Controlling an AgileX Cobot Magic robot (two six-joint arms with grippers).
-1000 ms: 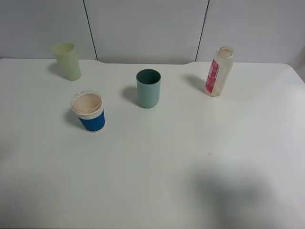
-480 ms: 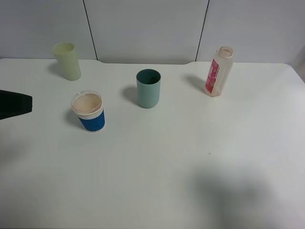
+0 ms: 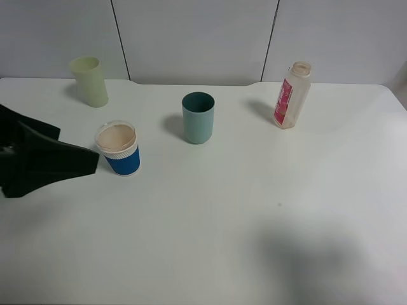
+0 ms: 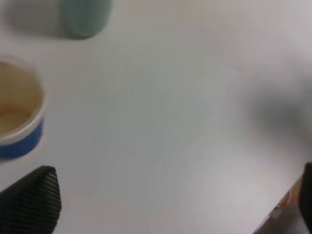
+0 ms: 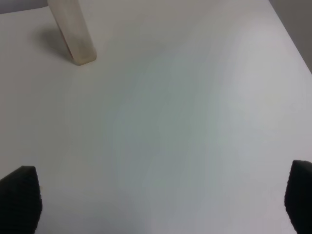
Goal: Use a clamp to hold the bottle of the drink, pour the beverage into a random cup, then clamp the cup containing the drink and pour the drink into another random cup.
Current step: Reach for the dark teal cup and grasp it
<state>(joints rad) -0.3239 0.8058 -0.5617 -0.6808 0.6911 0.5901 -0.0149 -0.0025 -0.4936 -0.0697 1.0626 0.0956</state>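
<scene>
The bottle of the drink [image 3: 292, 95] stands upright at the back right, whitish with a pink-red label; its lower part shows in the right wrist view [image 5: 73, 34]. A teal cup [image 3: 198, 117] stands mid-table, with its base in the left wrist view [image 4: 85, 17]. My left clamp [image 3: 79, 152] reaches in from the left edge, its tip just left of a blue paper cup [image 3: 119, 149]. That clamp [image 4: 170, 195] is open over bare table. My right clamp [image 5: 158, 195] is open too, well short of the bottle, and is out of the high view.
A pale yellow-green cup [image 3: 89, 81] stands at the back left. The blue paper cup [image 4: 17, 112] has a white rim and a pale tan inside. The white table [image 3: 254, 222] ends at a grey wall behind. A soft shadow lies at the front right.
The left arm has come into the high view from the left edge and moved right, up to the blue paper cup. Cups and bottle have not moved.
</scene>
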